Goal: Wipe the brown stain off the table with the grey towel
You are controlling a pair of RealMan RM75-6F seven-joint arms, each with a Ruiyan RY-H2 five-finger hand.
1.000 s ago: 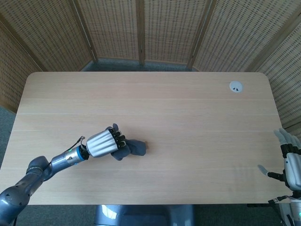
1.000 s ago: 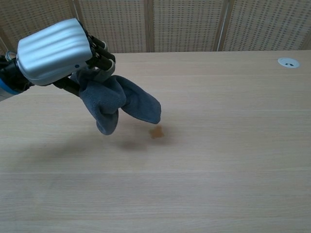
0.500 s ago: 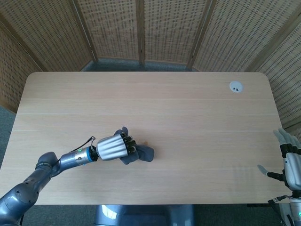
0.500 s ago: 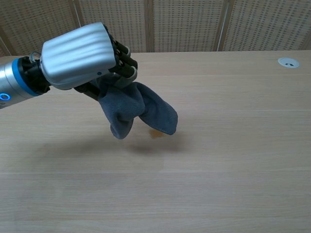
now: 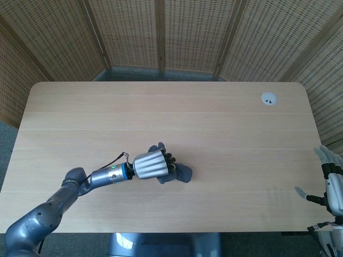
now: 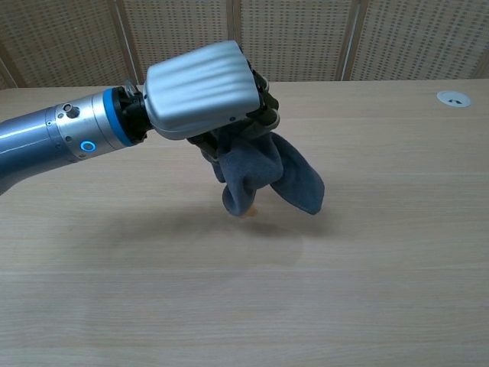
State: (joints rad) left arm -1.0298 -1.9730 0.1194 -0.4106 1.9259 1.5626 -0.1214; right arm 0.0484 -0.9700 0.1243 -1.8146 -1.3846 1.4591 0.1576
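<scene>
My left hand grips the grey towel in the near-middle of the table. The towel hangs down from the fingers in two bunched lobes, its lowest fold at or just above the wood. Only a small sliver of the brown stain shows under that lowest fold in the chest view; the head view hides it. At the table's right front corner my right hand hangs open, off the edge and holding nothing.
The light wooden table carries a round white cable grommet at its far right. Woven wicker screens close in the back and sides.
My left hand has carried the towel rightward across the table. The towel now hangs over the brown stain, which was fully visible a second ago. The right hand has stayed still.
</scene>
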